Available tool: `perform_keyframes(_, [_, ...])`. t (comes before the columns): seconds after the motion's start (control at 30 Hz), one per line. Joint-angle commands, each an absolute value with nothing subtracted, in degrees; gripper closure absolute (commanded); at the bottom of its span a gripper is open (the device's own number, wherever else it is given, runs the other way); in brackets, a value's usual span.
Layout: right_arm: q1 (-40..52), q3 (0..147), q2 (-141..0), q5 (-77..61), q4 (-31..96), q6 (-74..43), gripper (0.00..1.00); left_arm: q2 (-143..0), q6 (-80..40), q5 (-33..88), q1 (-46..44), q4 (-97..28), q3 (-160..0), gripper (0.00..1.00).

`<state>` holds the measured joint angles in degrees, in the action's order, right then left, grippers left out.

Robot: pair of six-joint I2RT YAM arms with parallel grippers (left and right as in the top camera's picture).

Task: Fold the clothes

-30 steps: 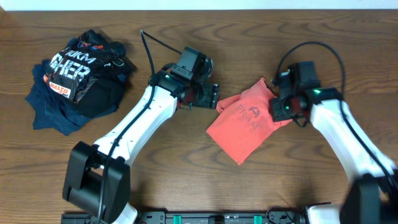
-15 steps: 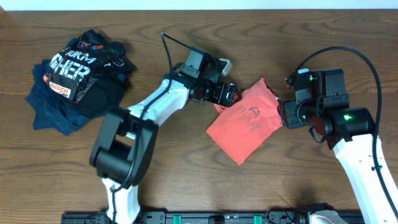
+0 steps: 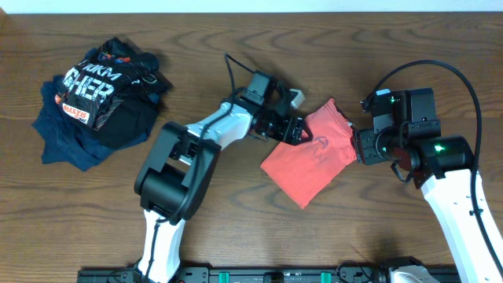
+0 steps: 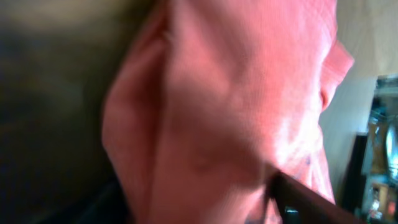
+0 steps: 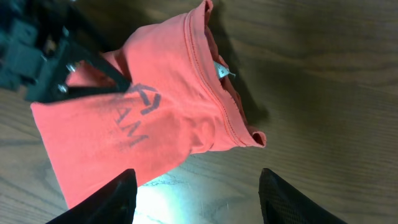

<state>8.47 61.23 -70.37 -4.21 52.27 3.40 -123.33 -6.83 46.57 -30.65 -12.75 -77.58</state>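
Observation:
The coral-red T-shirt (image 3: 310,161) lies folded into a small slanted rectangle on the table, right of centre, with a dark print facing up. My left gripper (image 3: 295,130) is at its upper left edge. In the blurred left wrist view red cloth (image 4: 236,93) fills the space between the spread fingers. The right wrist view shows the shirt (image 5: 174,93), its collar and label, and the left gripper's dark fingers (image 5: 93,71) lying on it. My right gripper (image 3: 361,147) is open and empty (image 5: 205,199) over bare wood beside the shirt's right edge.
A heap of a black garment with white lettering (image 3: 98,90) on a navy garment (image 3: 59,134) lies at the far left. The table (image 3: 236,212) is dark wood.
My left gripper has moved right and down onto the shirt's upper left edge. My right arm rose a second ago and has since stayed still. The shirt has not moved.

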Motion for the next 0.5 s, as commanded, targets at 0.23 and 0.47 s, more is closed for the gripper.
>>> perform_keyframes(0.23, [7.9, 61.7, -70.1, -3.9, 52.3, 3.7, 0.39, -125.4, -7.4, 45.9, -33.5, -14.4, -76.1, 0.94])
perform_keyframes(0.47, [7.9, 61.7, -70.1, -2.7, 52.3, 3.7, 0.39, -114.3, -7.3, 30.5, -28.2, -22.7, -76.1, 0.94])
